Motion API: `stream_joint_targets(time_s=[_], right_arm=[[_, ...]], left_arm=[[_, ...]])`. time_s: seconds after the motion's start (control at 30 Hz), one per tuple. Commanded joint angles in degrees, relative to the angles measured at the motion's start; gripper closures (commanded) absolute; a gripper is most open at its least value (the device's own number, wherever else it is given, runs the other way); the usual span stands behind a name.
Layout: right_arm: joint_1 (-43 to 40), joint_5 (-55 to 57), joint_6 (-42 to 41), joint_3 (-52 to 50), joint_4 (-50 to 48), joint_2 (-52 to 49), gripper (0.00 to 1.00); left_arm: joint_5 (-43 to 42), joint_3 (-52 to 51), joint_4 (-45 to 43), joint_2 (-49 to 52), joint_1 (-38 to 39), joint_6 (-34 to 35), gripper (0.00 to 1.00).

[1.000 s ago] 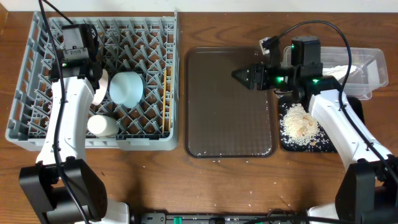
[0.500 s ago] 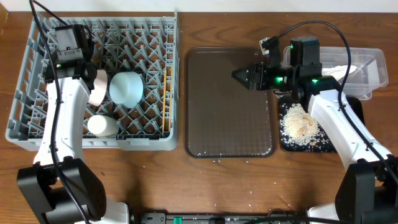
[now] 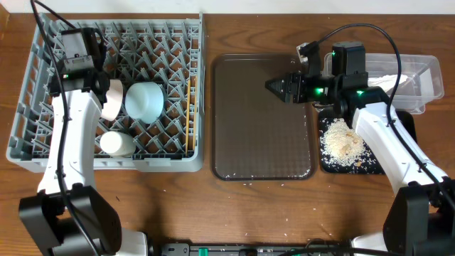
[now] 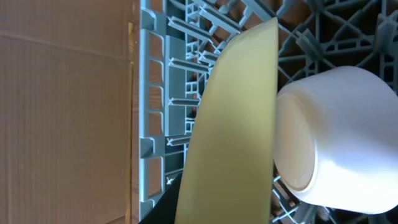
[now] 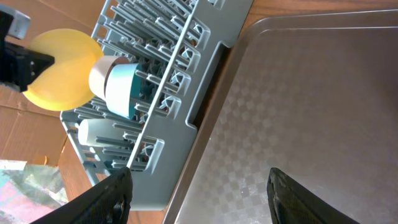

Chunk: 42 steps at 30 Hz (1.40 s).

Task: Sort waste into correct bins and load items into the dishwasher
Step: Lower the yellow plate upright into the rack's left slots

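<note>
No text, label, brand or number can be read in any view. The grey dish rack [image 3: 71, 162] at nine o'clock, the brown tray [image 3: 263, 121] in the middle, the clear tub [image 3: 426, 82] at two o'clock and the yellow plate [image 4: 230, 124] all show plain, unmarked surfaces.

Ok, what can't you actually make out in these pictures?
Left gripper: under the left arm overhead, behind the yellow plate in its wrist view.
Clear tub contents: partly under the right arm overhead.
Black tray: right part under that arm overhead.
</note>
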<state>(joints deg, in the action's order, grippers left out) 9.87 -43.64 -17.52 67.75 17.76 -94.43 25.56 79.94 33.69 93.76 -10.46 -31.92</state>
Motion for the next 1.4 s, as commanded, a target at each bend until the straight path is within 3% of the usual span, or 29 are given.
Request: stream_joint_targets(time_s=[0.0,0.33,0.47,0.8,0.97,1.1,1.37], right_arm=[[0.7,0.37,0.44,0.09,-0.04,1.2,0.33],[0.7,0.37,0.44,0.09,-0.02,1.2,0.32],[0.7,0.37,0.44,0.09,0.0,1.2,0.32],[0.7,0.37,0.44,0.09,0.04,1.2,0.32],[0.7,0.35,0.44,0.09,0.09,1.2,0.32],[0.7,0.37,0.44,0.09,0.57,1.2,0.32],[0.7,1.03,0.44,0.07,1.55,1.2,0.32]], left_arm=[[2.01,-0.22,-0.59,-1.79,-1.38,-0.39,0.9],[4.61,-0.22,-0.79,-3.52,-1.2,-0.39,0.93],[-3.48,-0.22,1.25,-2.03,-1.73,-0.37,0.93],[-5.75,-0.24,2.69,3.23,-1.36,2.64,0.92],[2.58,-0.22,1.75,1.73,-0.24,2.16,0.93],[2.73,-0.22,1.33,-1.03,-0.04,1.95,0.93],[-5.25,-0.22,3.08,-3.06,-0.07,3.56,0.93]])
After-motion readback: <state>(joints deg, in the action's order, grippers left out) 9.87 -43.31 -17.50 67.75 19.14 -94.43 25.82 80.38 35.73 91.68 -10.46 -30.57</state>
